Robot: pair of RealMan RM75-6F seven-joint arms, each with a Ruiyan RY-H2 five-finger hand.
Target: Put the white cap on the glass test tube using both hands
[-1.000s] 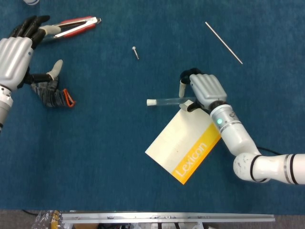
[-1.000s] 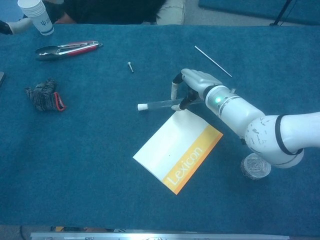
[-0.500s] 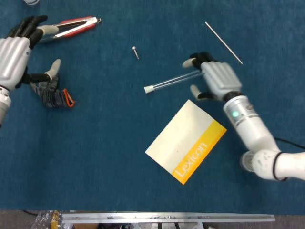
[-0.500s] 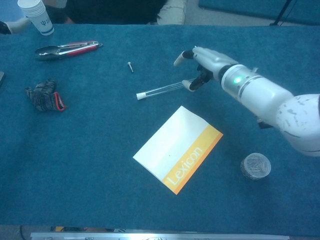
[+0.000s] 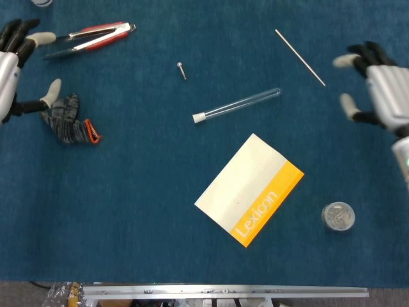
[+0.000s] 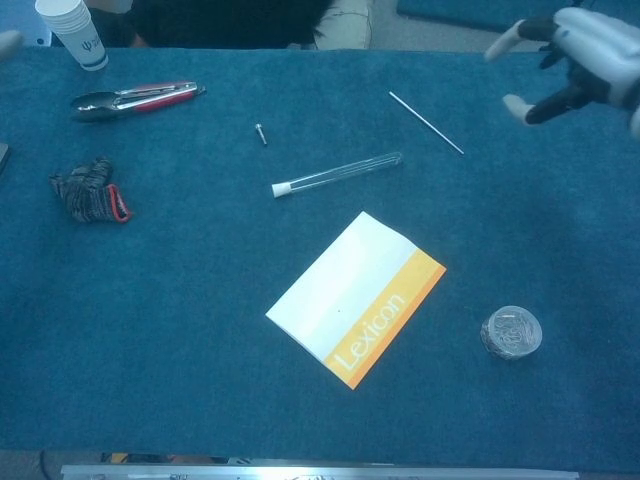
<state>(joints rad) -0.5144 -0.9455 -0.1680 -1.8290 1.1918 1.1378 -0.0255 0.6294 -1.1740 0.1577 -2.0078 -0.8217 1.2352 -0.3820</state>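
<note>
Near the middle of the desk, the glass test tube lies on its side, tilted slightly, with the white cap seated on its lower-left end. As far as both views show, the cap is already on the tube, so the task's main step appears complete; whether the cap is pressed fully home cannot be told at this size. Neither hand touches the tube. The right hand is at the right edge of the head view, well apart from the tube, its fingers spread and holding nothing. The left hand sits at the far left edge, fingers apart and empty, near the dark knitted glove and the red-handled tongs. Just below the tube lies a white-and-yellow booklet. A small screw, a thin metal rod and a round lidded container also rest on the desk. What remains, by judgement, is only the parking of the hands.
</note>
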